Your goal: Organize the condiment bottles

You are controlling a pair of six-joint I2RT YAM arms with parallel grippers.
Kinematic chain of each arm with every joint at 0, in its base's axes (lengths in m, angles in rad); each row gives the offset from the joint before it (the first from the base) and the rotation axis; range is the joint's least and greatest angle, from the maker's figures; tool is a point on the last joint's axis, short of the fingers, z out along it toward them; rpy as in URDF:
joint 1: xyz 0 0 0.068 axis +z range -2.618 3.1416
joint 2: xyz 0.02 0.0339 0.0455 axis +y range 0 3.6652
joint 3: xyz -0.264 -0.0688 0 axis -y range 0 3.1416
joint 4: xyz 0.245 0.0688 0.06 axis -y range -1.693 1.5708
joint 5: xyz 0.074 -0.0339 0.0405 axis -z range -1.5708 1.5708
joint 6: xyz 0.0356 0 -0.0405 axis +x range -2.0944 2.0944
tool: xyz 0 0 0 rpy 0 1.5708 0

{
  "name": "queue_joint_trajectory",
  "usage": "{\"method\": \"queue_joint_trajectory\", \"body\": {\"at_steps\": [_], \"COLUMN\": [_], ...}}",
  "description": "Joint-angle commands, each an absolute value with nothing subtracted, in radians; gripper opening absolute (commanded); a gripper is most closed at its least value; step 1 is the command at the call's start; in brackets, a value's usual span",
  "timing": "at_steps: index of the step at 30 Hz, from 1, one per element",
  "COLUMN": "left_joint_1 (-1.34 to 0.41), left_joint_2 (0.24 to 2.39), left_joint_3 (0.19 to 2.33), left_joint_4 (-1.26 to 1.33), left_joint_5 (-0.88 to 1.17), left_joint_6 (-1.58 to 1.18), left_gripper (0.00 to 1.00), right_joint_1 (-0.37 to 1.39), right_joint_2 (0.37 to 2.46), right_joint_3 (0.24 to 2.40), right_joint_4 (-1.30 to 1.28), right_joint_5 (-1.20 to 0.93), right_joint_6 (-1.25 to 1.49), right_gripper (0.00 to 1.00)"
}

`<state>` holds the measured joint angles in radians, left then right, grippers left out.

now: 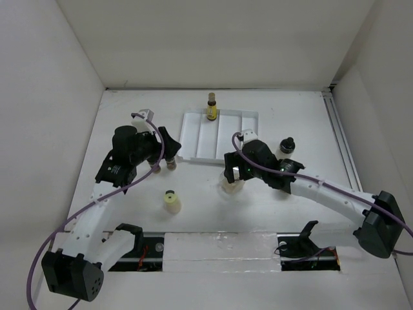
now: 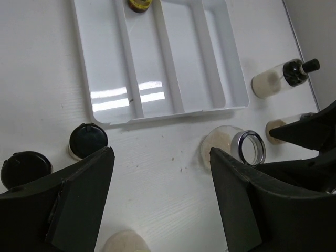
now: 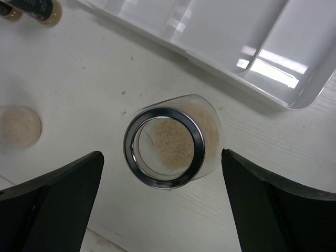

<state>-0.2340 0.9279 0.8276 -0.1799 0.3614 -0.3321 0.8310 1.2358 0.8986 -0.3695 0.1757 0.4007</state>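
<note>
The right pincer (image 1: 230,170) hangs spread wide and empty over the silver-lidded jar (image 3: 167,147), upright on the desk (image 3: 79,79) just near of the white tray's (image 2: 168,116) near edge: best drop straight, centred, and clench low on its body, with the left pincer (image 2: 161,157), parted and empty, kept clear.

Premises: a robotics test cell, not a domestic kitchen. Plain white wall panels (image 1: 219,39) enclose a white table (image 1: 290,110) on three sides. The left arm (image 1: 97,210) and right arm (image 1: 329,194) are mounted at its near edge, trailing purple cable (image 1: 48,244). A metal rail (image 1: 342,142) lines the table's right side.
</note>
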Motion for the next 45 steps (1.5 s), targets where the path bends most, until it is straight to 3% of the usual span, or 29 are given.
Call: {"method": "queue_joint_trajectory", "body": {"at_steps": [1,10,13,16,18,24,32,45], "left_joint_1": [-0.232,-0.232,-0.232,-0.232,-0.232,-0.232,-0.232,-0.232], "left_joint_2": [0.904,0.891,0.891,0.891,0.882,0.882,0.882,0.854], "left_joint_3": [0.874,0.865,0.865,0.865,0.865,0.865,0.865,0.856], "left_joint_4": [-0.173,-0.150,-0.150,-0.150,-0.150,-0.150,-0.141,-0.132], "left_joint_5": [0.344,0.373,0.383,0.393,0.393,0.393,0.393,0.393], "left_joint_6": [-0.310,-0.319,-0.319,-0.319,-0.319,-0.319,-0.328,-0.328], "left_gripper": [0.70,0.70,0.70,0.70,0.70,0.70,0.70,0.70], "right_joint_1": [0.841,0.862,0.885,0.913,0.933,0.976,0.928,0.572], "right_joint_2": [1.282,1.384,1.405,1.405,1.405,1.361,1.235,1.690], "right_joint_3": [0.917,0.969,0.988,0.988,0.979,0.979,1.081,1.449], "right_joint_4": [-0.379,-0.341,-0.350,-0.322,-0.313,-0.324,-0.238,-0.034], "right_joint_5": [0.221,0.264,0.301,0.310,0.299,0.287,0.305,0.095], "right_joint_6": [0.433,0.423,0.411,0.348,0.324,0.314,0.328,0.123], "right_gripper": [0.99,0.96,0.85,0.85,0.76,0.66,0.67,0.70]}}
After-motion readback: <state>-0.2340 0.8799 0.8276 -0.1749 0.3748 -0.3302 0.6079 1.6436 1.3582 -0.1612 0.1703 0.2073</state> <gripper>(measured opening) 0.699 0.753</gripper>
